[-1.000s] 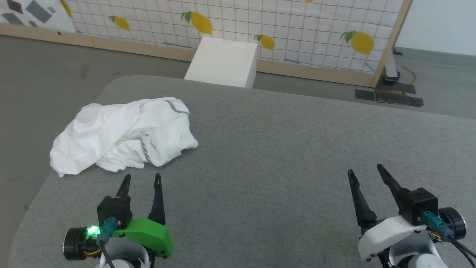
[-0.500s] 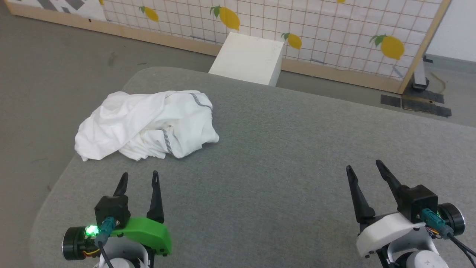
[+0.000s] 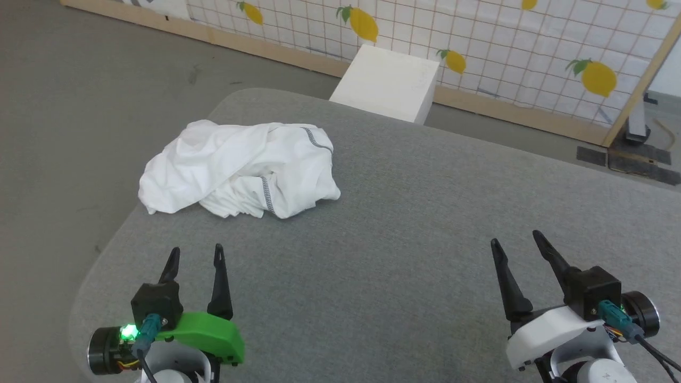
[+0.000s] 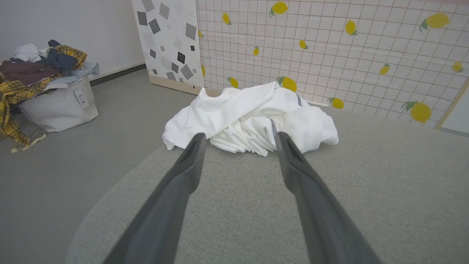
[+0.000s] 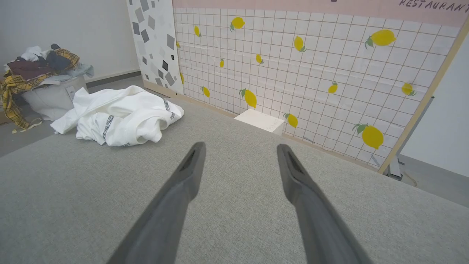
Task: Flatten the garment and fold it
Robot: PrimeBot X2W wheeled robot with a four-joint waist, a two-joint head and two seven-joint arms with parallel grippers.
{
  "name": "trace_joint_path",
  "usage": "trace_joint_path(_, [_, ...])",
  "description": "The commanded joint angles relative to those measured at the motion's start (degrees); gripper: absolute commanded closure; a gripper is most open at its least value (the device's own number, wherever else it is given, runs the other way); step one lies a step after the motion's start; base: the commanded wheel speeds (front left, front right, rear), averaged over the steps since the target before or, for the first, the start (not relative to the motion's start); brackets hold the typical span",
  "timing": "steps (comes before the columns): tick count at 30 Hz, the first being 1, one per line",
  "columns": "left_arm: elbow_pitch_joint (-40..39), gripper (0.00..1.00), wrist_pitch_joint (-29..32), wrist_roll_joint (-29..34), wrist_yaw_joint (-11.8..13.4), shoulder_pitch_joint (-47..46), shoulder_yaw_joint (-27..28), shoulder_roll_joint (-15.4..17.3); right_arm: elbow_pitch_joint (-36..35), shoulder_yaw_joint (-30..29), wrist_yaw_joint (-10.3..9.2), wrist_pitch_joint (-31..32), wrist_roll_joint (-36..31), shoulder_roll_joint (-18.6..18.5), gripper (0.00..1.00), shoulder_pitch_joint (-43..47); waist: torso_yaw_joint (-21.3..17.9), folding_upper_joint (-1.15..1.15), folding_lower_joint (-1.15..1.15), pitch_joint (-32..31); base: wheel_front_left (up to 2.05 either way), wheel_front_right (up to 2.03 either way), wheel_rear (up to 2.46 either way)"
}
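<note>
**At the worktop's far left corner: garment lying bunched, both claws standing open**

At the far left corner of the grey worktop [image 3: 404, 223], the garment [image 3: 239, 170] is lying in a crumpled white heap, and you are looking at it from the near edge. Its folds are piling over one another, and a dark zigzag seam [image 3: 267, 194] is running down the side facing you, with another curving along the heap's right shoulder. Part of the cloth is reaching right up to the worktop's left edge.

Your left gripper [image 3: 196, 249] is sitting at the near left corner, its two dark fingers spread moderately wide and gripping nothing. It is pointing straight at the heap, near it but not touching. Your right gripper [image 3: 515, 238] is waiting at the near right corner, well apart from the cloth, its fingers likewise parted and carrying nothing.

Beyond the far edge, a white box [image 3: 385, 82] is standing on the floor [image 3: 80, 80] against a lemon-printed screen [image 3: 505, 32]. Off to the left, in your left wrist view, a pale bin [image 4: 58, 108] is overflowing with mixed clothes.
</note>
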Motion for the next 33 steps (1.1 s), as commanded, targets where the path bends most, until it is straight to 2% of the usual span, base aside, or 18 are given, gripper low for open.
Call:
trace_joint_path(1, [0.2,0.00,-0.7,-0.4,0.5,-0.8,-0.3,0.6,0.2,0.1,-0.06,-0.6,0.5,0.1,0.00,-1.2,0.8,0.00,0.00,0.1,0.00,0.00,0.00])
trace_joint_path(33, [2.0,0.00,-4.5,-4.5,3.8,-1.6,-2.4,2.1,1.7,1.0,-0.08,-2.9,1.4,0.1,0.00,-2.2,10.1,0.00,0.00,0.3,0.00,0.00,0.00])
